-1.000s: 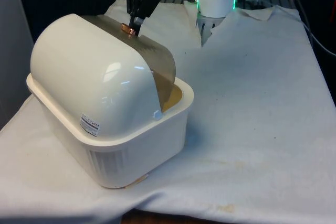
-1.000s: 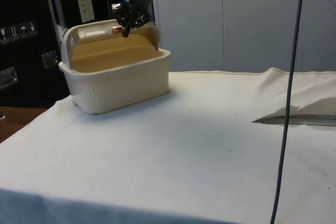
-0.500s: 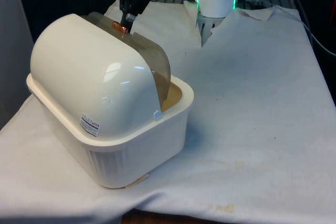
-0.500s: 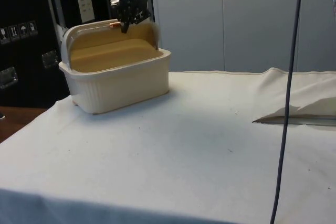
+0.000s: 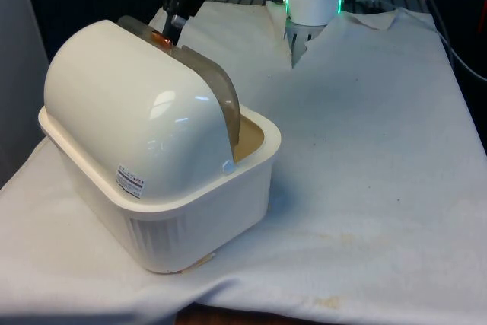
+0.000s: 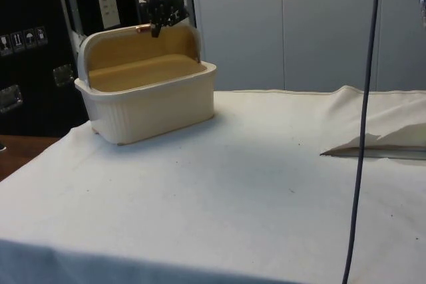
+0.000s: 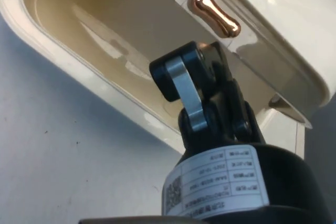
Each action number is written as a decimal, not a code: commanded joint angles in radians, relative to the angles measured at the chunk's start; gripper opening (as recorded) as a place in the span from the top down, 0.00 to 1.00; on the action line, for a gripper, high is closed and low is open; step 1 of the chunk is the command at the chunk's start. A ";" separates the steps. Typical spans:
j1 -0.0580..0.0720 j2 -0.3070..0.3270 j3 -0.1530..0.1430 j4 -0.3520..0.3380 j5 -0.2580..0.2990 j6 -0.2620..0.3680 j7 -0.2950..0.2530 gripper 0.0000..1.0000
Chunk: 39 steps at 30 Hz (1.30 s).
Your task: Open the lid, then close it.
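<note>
Nearly fully raised, the translucent brown curved lid (image 5: 221,97) of the cream plastic bread box (image 6: 150,101) stood near the white-clothed table's (image 5: 365,157) corner, its copper knob (image 7: 215,14) beside the black gripper's (image 5: 173,24) fingers pressed together.

A cream bread box (image 5: 190,211) with a ribbed base stands at the front view's left on the bench. Its translucent brown roll lid (image 5: 221,100) is slid nearly fully back under the white dome (image 5: 129,112), leaving the tan interior (image 6: 143,71) exposed. A copper knob (image 7: 214,14) sits on the lid's edge.
</note>
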 commanded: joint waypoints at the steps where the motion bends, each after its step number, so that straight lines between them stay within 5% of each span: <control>1: 0.012 0.012 -0.028 0.014 -0.015 0.016 0.020 1.00; 3: 0.013 0.007 -0.029 0.015 -0.014 0.018 0.020 1.00; 4: 0.000 0.000 -0.004 0.006 0.000 0.008 0.001 1.00; 5: 0.013 0.006 -0.028 0.016 -0.014 0.019 0.020 1.00; 13: 0.012 -0.001 -0.018 0.017 -0.009 0.011 0.013 1.00; 14: 0.003 -0.003 -0.003 0.012 0.000 0.011 0.002 1.00; 15: 0.012 -0.005 -0.017 0.018 -0.009 0.008 0.011 1.00; 17: 0.010 -0.012 -0.015 0.021 -0.009 0.003 0.006 1.00; 39: 0.001 -0.128 0.017 0.043 0.016 -0.083 -0.146 1.00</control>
